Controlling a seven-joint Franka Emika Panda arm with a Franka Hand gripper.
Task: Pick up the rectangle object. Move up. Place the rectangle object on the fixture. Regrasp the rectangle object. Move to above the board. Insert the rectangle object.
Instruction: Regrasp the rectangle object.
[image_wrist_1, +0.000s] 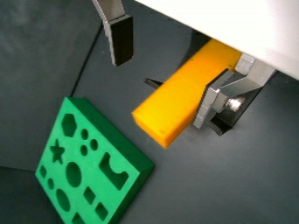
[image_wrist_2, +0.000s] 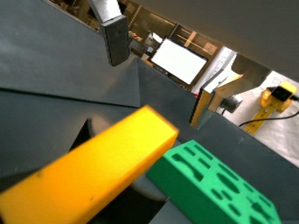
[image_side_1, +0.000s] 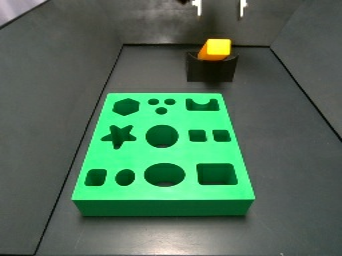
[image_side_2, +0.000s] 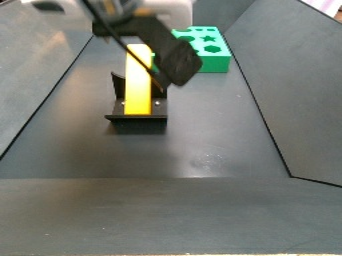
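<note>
The orange-yellow rectangle object (image_side_1: 214, 47) rests on the dark fixture (image_side_1: 211, 69) at the far end of the floor, its end facing this side view. From the opposite side the block (image_side_2: 138, 74) shows as a tall bar rising from the fixture (image_side_2: 136, 117). My gripper (image_side_1: 219, 8) hangs open just above it. In one wrist view the block (image_wrist_1: 184, 93) (image_wrist_2: 96, 170) lies between the spread fingers, close to one finger (image_wrist_1: 218, 103) and well apart from its partner (image_wrist_1: 118, 39). The green board (image_side_1: 163, 154) lies flat nearer the front, apart from the fixture.
Dark walls enclose the floor on both sides and at the back. The board (image_wrist_1: 84, 164) (image_wrist_2: 218, 189) shows beside the block in both wrist views. Behind the fixture the board (image_side_2: 205, 48) sits by the far wall, and my arm's wrist (image_side_2: 150, 30) overhangs the block.
</note>
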